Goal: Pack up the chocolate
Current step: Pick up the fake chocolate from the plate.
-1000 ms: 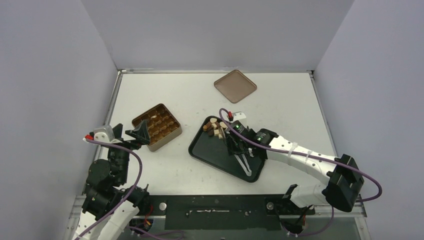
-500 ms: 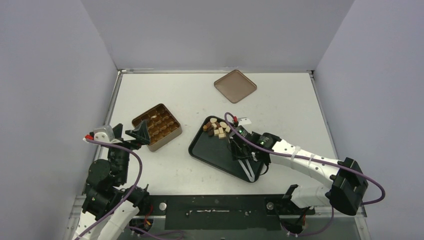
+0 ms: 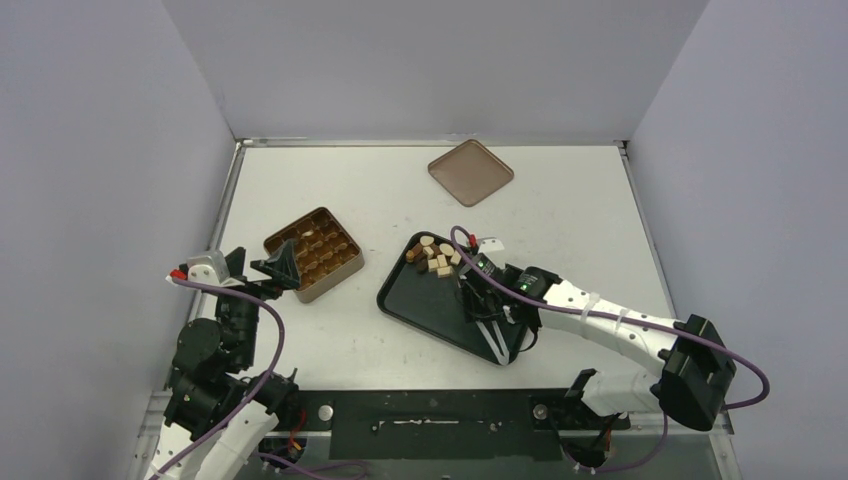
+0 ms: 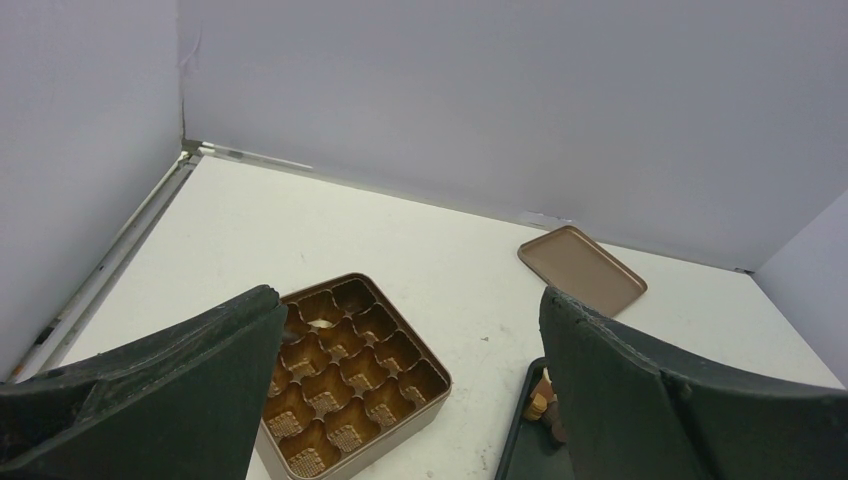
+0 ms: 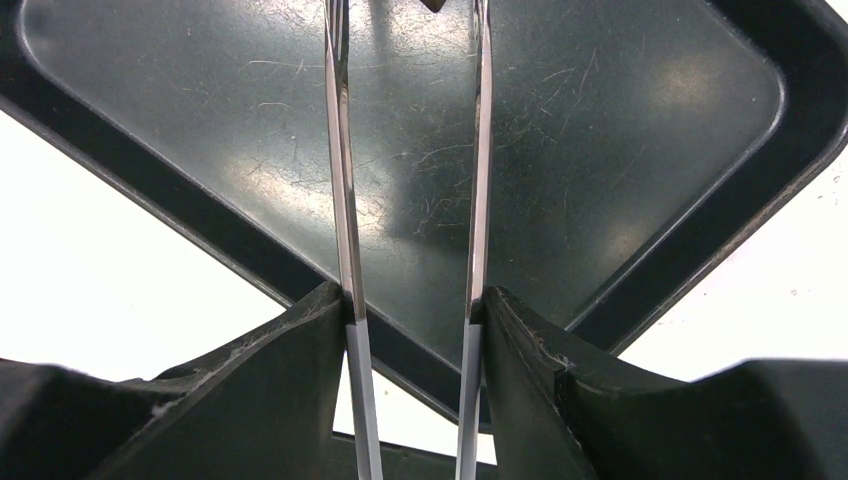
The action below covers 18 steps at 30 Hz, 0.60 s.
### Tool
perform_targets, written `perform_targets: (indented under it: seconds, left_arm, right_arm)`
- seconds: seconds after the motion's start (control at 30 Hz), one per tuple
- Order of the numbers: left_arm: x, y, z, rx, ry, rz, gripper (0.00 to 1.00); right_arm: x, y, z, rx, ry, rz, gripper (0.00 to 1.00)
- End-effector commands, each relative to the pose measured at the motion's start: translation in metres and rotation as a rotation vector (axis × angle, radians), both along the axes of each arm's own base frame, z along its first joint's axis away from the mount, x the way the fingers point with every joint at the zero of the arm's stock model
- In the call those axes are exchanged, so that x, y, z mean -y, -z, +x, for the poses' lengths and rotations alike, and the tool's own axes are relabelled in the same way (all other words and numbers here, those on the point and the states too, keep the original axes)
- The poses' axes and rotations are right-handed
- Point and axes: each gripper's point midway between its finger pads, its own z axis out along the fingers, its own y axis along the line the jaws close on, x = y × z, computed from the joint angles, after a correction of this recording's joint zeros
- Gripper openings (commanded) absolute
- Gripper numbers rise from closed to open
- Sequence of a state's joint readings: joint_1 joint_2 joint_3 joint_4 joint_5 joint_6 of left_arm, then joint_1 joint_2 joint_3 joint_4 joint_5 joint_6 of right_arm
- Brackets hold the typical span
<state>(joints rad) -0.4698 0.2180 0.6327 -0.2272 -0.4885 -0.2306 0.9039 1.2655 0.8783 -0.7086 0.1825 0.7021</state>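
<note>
While right fingers (image 5: 290, 400) grip tweezers (image 5: 340, 200) | chocolate (image 3: 435, 258) nearby, far tray (image 3: 420, 300) corner

tray (image 5: 600, 150): black plastic, glossy, floor covered in fine scratches.
tweezers (image 5: 341, 160) in the right hand (image 5: 415, 300): thin polished metal, mirror-bright.
fingers (image 5: 250, 400) there and on the left hand (image 4: 410, 300): dark matt plastic, slightly grainy, edges scuffed.
tin (image 4: 395, 428): gold-brown, looks like metal, satin wall. cell insert (image 4: 345, 385): shiny, thin moulded foil or plastic.
lid (image 4: 582, 268): smooth brown, low sheen.
surface (image 4: 300, 220): white, matt, smooth.
chocolate (image 3: 435, 258): too small to judge finish.
</note>
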Motion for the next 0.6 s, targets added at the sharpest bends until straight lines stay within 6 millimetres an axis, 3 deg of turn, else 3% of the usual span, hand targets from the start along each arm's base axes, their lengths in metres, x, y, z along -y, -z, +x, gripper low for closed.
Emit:
perform_targets:
  seconds: [0.0, 0.57]
  left_arm:
    - [0.003, -0.009, 0.0, 0.037, 0.017, -0.009, 0.97]
    - [0.003, -0.01, -0.001, 0.039, 0.015, -0.01, 0.97]
  right_arm:
    - [-0.007, -0.002, 0.005, 0.018, 0.015, 0.036, 0.48]
    - [-0.007, 0.012, 0.003, -0.012, 0.025, 0.008, 0.47]
